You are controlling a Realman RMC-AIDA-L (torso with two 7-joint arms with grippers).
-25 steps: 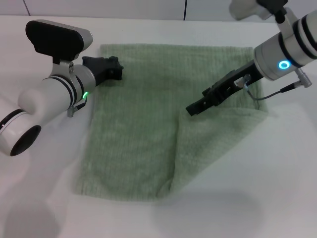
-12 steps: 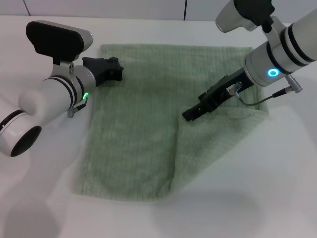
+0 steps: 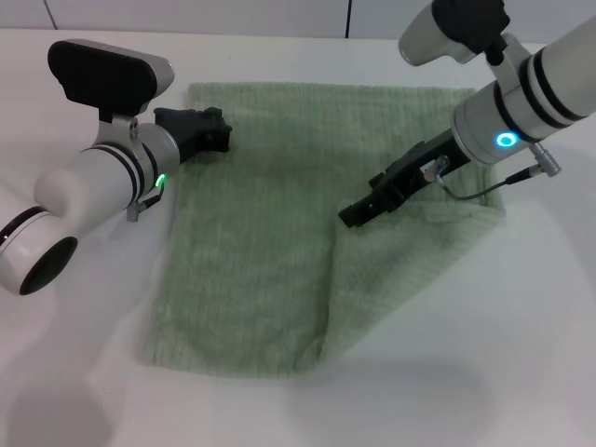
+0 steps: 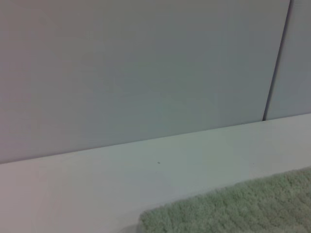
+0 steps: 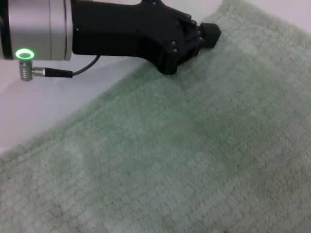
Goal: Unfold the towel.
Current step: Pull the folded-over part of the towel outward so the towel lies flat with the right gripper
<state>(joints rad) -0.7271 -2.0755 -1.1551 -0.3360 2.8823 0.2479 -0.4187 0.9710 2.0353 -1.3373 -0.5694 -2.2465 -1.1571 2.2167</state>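
Nearly flat, the pale sage-green ribbed terry towel [image 3: 279, 233] lies on the white table [image 3: 521, 354], one fold still doubled over on its right side. Right tool [image 3: 349, 216] hovers at the fold, left tool [image 3: 223, 135] at the far-left corner; the right is open, the left shut. No writing is legible.

You saw the large pale sage-green terry towel [image 3: 270, 233] lying flat on the white table, its ribbed pile and hemmed edges plain to see. Most of it was spread open in a single layer. On its right side a triangular flap lay folded over, with a crease running from near the middle down to the near edge.
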